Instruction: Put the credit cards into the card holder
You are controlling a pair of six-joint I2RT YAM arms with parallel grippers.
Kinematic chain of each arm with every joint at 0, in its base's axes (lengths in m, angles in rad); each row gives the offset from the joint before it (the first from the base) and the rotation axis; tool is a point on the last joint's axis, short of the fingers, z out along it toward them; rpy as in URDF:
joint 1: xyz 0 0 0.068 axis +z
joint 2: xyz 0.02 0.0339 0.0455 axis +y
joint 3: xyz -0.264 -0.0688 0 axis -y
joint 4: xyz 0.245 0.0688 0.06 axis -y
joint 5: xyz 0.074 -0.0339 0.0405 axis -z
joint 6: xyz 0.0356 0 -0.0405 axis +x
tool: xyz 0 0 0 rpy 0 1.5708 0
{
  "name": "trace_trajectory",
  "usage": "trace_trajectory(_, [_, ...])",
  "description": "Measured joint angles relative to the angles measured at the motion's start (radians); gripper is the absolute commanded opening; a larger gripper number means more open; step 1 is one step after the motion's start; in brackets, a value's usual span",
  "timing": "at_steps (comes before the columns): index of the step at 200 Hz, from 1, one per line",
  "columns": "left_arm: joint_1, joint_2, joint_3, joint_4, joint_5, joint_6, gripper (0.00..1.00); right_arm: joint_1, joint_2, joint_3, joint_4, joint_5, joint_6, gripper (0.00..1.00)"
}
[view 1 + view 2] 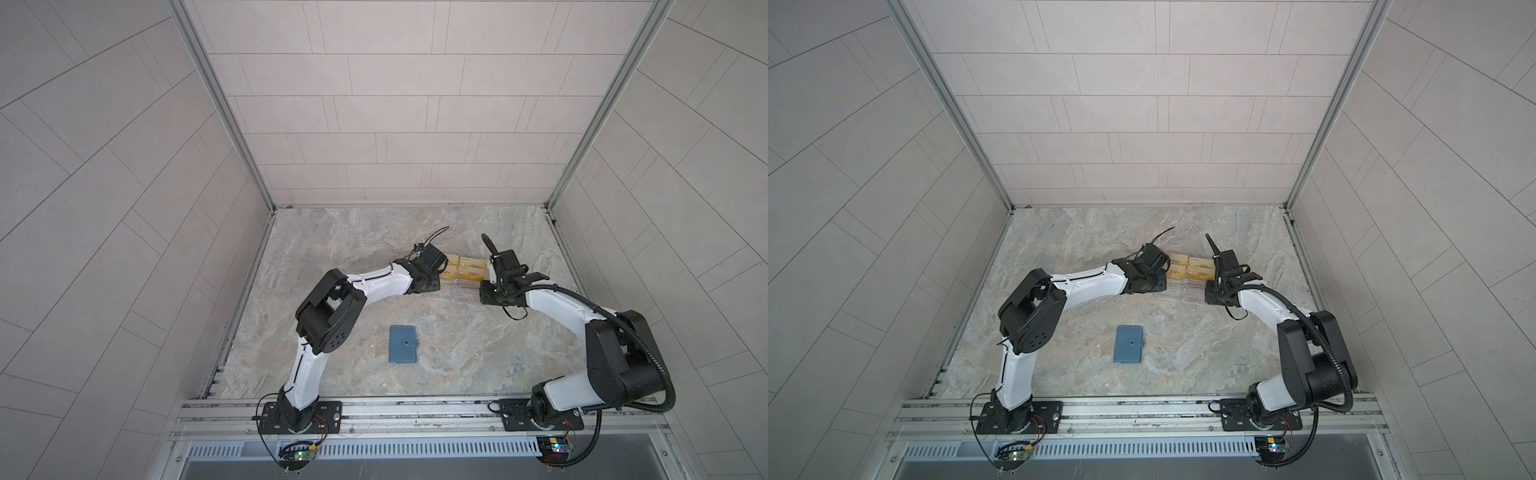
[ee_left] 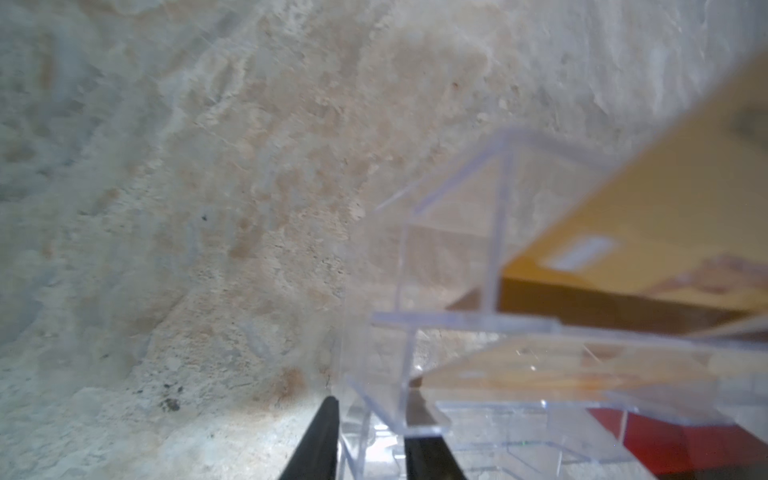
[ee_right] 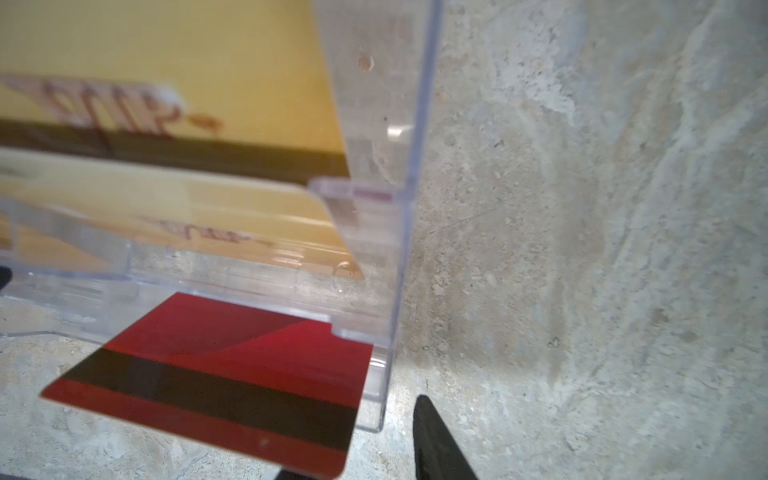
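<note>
The card holder, a slate-blue wallet, lies closed on the marble table, in front of both arms. One of the credit cards, red with a black stripe, sticks out of the lowest tier of a clear acrylic rack; a red card also shows in the left wrist view. My left gripper is open, its fingers on either side of the rack's left end wall. My right gripper is open at the rack's right end. One of its fingers stands outside the wall; the card hides most of the other.
Gold-yellow cards fill the rack's upper tiers. Tiled walls enclose the table on three sides, and the arm bases sit on a rail along the front edge.
</note>
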Motion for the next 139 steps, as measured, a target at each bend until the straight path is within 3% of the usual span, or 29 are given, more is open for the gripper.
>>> trace_trajectory(16, [0.0, -0.01, -0.004, -0.002, 0.006, -0.002, 0.51, 0.0, -0.008, 0.0, -0.009, -0.003, 0.0, 0.36])
trace_trajectory(32, [0.0, -0.029, -0.005, -0.014, 0.01, -0.004, 0.53, 0.0, -0.026, 0.001, -0.025, -0.003, -0.001, 0.37])
trace_trajectory(64, [0.0, -0.128, -0.039, -0.052, 0.027, 0.016, 0.66, 0.0, -0.095, 0.021, -0.074, -0.002, -0.004, 0.41])
trace_trajectory(79, [0.001, -0.233, -0.107, -0.071, 0.032, 0.035, 0.79, 0.0, -0.14, 0.037, -0.103, 0.006, -0.015, 0.57])
trace_trajectory(88, [0.008, -0.315, -0.158, -0.085, 0.035, 0.063, 0.99, 0.0, -0.168, 0.053, -0.124, 0.016, -0.017, 0.67])
trace_trajectory(107, [0.037, -0.497, -0.264, -0.104, 0.033, 0.124, 1.0, 0.0, -0.219, 0.101, -0.164, 0.061, -0.047, 0.74])
trace_trajectory(126, [0.137, -0.666, -0.338, -0.119, -0.01, 0.207, 1.0, 0.0, -0.279, 0.127, -0.147, 0.149, -0.086, 0.77])
trace_trajectory(130, [0.163, -0.702, -0.355, -0.114, -0.029, 0.228, 1.0, 0.0, -0.298, 0.121, -0.13, 0.173, -0.1, 0.83])
trace_trajectory(134, [0.192, -0.735, -0.375, -0.106, -0.045, 0.246, 1.0, 0.0, -0.315, 0.111, -0.109, 0.19, -0.113, 0.97])
trace_trajectory(139, [0.232, -0.784, -0.41, -0.09, -0.071, 0.278, 1.0, 0.0, -0.348, 0.087, -0.068, 0.216, -0.133, 0.99])
